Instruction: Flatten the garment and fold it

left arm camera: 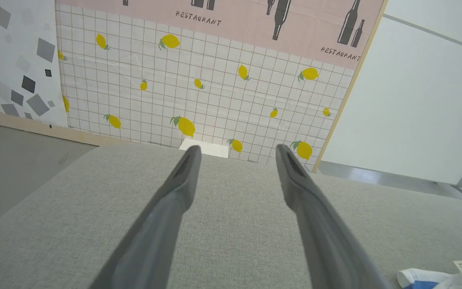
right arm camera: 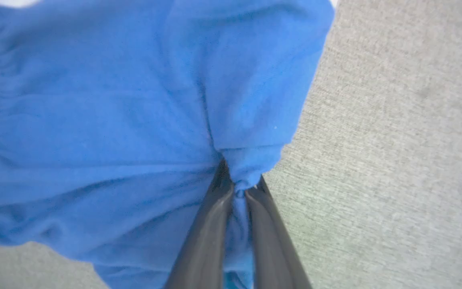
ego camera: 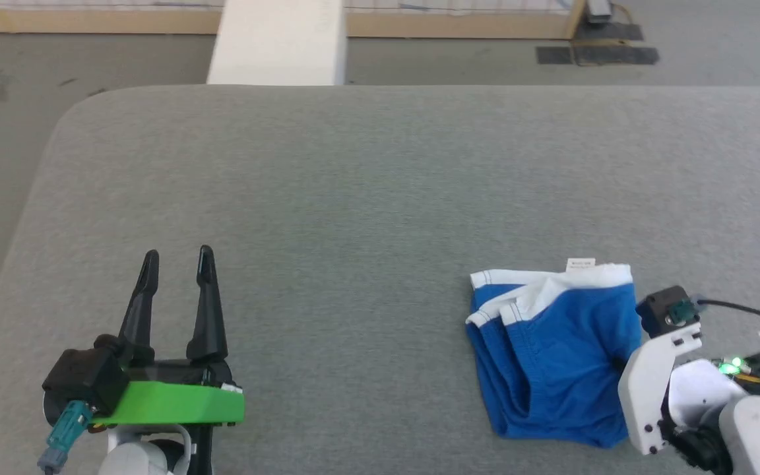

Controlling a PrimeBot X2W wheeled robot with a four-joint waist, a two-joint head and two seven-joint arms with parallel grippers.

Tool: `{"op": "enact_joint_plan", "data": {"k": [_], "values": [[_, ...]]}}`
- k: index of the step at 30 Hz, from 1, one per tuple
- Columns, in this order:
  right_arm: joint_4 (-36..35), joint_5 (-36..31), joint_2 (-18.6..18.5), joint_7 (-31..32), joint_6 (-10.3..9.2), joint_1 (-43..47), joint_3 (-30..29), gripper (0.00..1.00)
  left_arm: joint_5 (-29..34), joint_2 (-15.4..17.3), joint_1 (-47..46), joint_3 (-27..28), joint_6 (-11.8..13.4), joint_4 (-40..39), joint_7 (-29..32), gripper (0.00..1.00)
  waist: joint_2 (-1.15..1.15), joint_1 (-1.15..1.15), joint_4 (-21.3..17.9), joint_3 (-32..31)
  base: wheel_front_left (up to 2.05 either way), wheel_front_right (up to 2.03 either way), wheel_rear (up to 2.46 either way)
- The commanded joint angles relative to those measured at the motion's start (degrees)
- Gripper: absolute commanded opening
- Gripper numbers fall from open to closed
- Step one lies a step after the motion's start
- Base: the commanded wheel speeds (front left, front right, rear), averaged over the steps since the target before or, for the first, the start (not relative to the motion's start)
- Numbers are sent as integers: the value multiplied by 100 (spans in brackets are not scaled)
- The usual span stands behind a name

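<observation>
At the frame's lower right, the right gripper (right arm camera: 240,184) pinches the garment (ego camera: 551,349) by its edge, likely to spread it; the left gripper (ego camera: 178,256) waits, fingers apart.

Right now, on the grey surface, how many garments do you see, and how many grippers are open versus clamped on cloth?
Garments: 1, the blue shorts
Open grippers: 1, the left gripper
Grippers pinching cloth: 1, the right gripper, shut on an edge of the shorts
Total: 3
</observation>
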Motion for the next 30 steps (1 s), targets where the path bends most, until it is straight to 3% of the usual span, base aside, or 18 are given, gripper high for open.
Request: {"op": "enact_joint_plan", "data": {"k": [1, 10, 16, 17, 23, 30], "values": [[4, 68, -198, 18, -12, -125, 131, 0, 24, -13, 74, 29, -41, -19, -25, 100, 0, 0, -380, 127, 0, 0, 0], [157, 579, -785, -135, -12, -897, 922, 0, 272, 14, -243, 25, -135, -52, -25, 100, 0, 0, -1658, 610, 0, 0, 0], [732, 784, -880, -457, -12, -1527, 1388, 0, 399, 201, -505, 2, -182, -2, -25, 100, 0, 0, -2473, 913, 0, 0, 0], [1128, 852, -866, -686, -12, -1866, 1486, 0, 448, 303, -596, -6, -192, -14, -25, 100, 0, 0, -2743, 1079, 0, 0, 0], [1915, 882, -951, -1188, -12, -2461, 1388, 0, 550, 503, -723, 65, -157, -153, 26, 100, 0, 0, -2826, 1473, 0, 0, 0], [2754, 785, -1303, -1690, -12, -2976, 853, 0, 626, 772, -751, 295, -26, -622, 295, 100, 0, 0, -2479, 2002, 0, 0, 0]]}}
